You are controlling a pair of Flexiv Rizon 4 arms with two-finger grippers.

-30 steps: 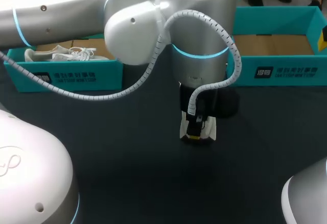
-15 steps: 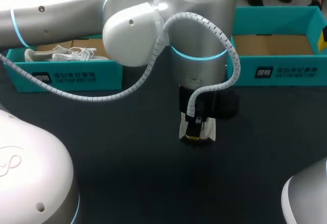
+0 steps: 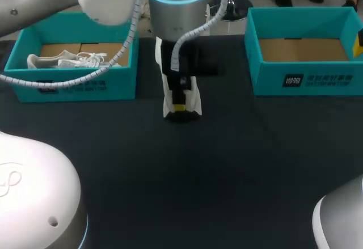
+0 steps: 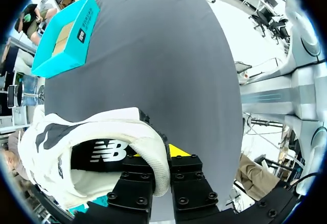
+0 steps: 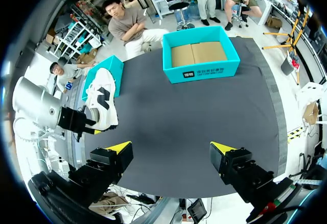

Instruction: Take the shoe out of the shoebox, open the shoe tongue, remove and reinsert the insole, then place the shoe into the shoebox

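Observation:
A white shoe [image 3: 193,98] with black trim hangs from my left gripper [image 3: 179,107] over the dark table, just right of the left teal shoebox [image 3: 79,84]. In the left wrist view the gripper [image 4: 162,156] is shut on the padded rim of the shoe [image 4: 92,132], whose opening faces the camera. A second white laced shoe [image 3: 68,62] lies inside the left shoebox. My right gripper [image 5: 171,147] stands open above the table's near side, nothing between its fingers. From there the held shoe [image 5: 101,99] shows far off beside the left shoebox [image 5: 113,66].
Another teal shoebox [image 3: 300,81] stands at the back right with only a cardboard floor showing; the right wrist view also has this box [image 5: 202,68]. My left arm [image 3: 170,11] stretches across the back of the table.
My left arm has carried the shoe from the table's middle back and to the left, close beside the left shoebox. The grip is unchanged. The right arm has kept still.

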